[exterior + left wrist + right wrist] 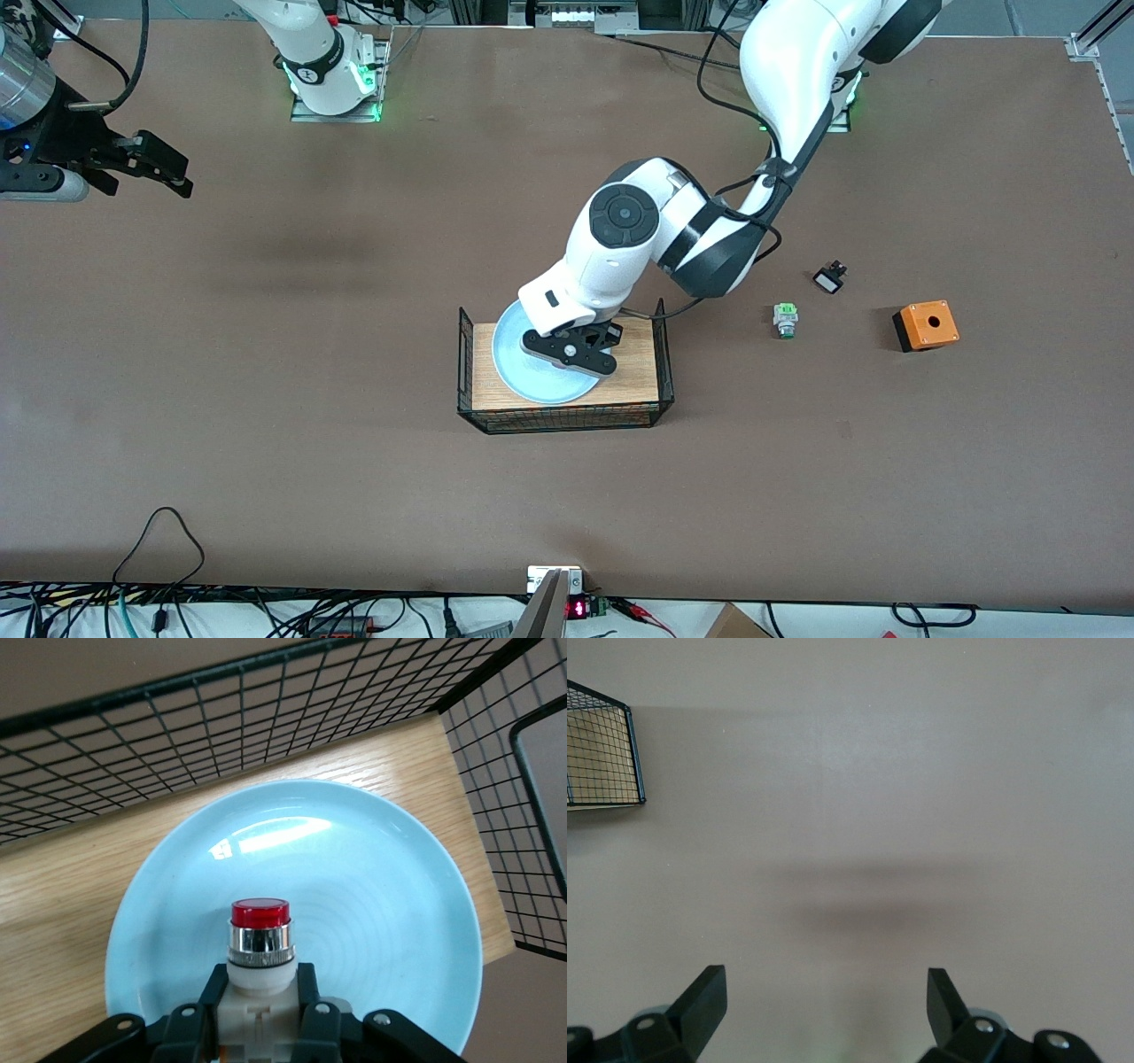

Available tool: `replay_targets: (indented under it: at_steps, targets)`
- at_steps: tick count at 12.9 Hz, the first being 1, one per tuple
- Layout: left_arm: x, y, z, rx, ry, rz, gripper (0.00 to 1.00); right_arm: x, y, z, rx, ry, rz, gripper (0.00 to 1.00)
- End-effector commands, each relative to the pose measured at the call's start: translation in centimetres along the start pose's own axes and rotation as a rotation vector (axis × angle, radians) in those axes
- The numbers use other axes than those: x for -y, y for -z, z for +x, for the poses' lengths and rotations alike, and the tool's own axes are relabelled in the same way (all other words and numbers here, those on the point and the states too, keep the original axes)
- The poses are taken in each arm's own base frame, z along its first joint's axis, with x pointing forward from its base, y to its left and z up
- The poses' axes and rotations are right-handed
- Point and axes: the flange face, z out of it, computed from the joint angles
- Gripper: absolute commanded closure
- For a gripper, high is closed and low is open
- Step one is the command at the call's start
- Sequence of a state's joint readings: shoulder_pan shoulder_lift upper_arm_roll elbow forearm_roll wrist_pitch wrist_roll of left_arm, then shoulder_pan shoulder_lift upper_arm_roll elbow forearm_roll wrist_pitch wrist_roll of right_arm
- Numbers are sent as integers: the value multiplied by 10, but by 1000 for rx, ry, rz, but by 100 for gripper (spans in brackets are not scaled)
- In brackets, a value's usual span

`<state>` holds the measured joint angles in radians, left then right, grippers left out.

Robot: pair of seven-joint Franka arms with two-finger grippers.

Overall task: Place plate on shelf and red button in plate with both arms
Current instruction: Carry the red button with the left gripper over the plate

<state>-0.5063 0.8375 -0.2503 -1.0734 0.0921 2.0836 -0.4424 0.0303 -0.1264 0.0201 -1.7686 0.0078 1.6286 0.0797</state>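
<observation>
Front view: the left gripper [574, 347] is hanging over the plate [532, 372], which is lying inside the wire basket [465, 372] on its wooden floor near the middle of the table. The right gripper [151, 164] is waiting over bare table at the right arm's end, fingers spread. A green-capped button [785, 319], a small black part [830, 279] and an orange box [925, 325] are lying toward the left arm's end, well apart from the basket.

Left wrist view: the left gripper [262, 1010] is pinching the white body of the red button [260, 935], red cap pointing away from the wrist, over the middle of the plate [372, 895]. Whether the button is touching the plate cannot be told. Risk: if released from a height, the rounded metal collar is likely to let the button roll or tip across the smooth glazed surface toward the rim. The basket wall is standing close; a wide or slanted retreat could be catching the mesh.

Right wrist view: the right gripper [824, 1001] is showing both fingers apart, holding nothing, above bare table, with a corner of the basket [629, 753] at the edge.
</observation>
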Motion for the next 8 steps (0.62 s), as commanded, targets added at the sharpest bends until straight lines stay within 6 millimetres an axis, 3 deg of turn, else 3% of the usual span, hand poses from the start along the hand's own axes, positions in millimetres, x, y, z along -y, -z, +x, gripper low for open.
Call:
replay_targets:
  at_steps: [1, 2, 3, 6, 8]
  targets:
    - [-1, -3, 8, -34, -15, 8, 78, 0, 7, -2, -5, -7, 17, 0]
    - [3, -2, 10, -38, -15, 7, 60, 1, 8, -3, -6, -5, 15, 0]
    - [8, -1, 12, -41, -12, 9, 1, 3, 8, -4, -5, -3, 15, 0]
    - [12, 40, 13, -37, -3, 24, 0, 4, 6, -5, 11, -2, 5, 0]
    - [30, 89, 6, 35, 18, 75, 0, 1, 4, -2, 7, -1, 2, 0]
